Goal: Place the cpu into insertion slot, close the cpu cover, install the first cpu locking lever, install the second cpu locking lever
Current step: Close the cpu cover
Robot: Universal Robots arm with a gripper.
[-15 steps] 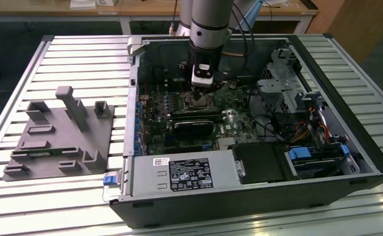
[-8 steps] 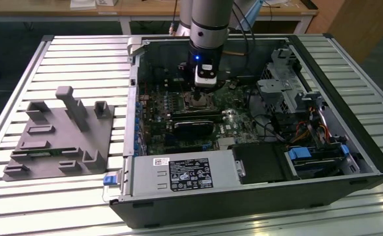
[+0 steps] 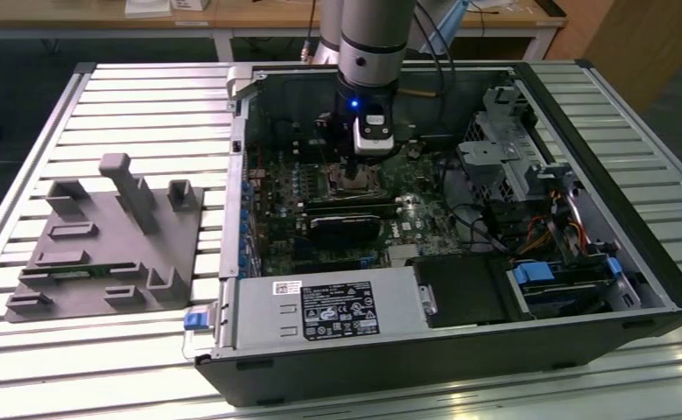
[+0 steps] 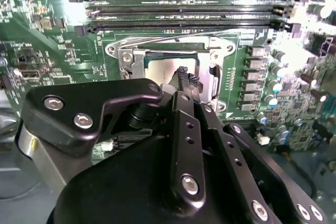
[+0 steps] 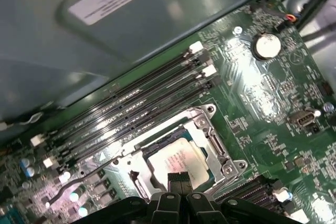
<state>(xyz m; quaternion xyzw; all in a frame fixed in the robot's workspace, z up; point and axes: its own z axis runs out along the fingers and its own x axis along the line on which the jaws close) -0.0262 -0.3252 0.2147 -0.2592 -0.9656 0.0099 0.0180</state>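
The end effector (image 4: 182, 75) hangs low over the cpu (image 5: 176, 157) inside the open computer case (image 3: 434, 372). Memory slots (image 5: 131, 106) lie just beside the socket. A drive cage (image 3: 493, 157) rises on the exterior view's right, and the power supply (image 3: 259, 306) blocks the near side. The top is open.

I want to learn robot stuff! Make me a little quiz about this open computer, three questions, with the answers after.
1. On which side of the exterior view does the grey fixture stand, beside the computer case?
2. True or false: the cpu sits on the green motherboard.
3. The gripper is: A over the grey fixture, B over the cpu, C outside the computer case.
Key: 1 left. 2 true. 3 B.
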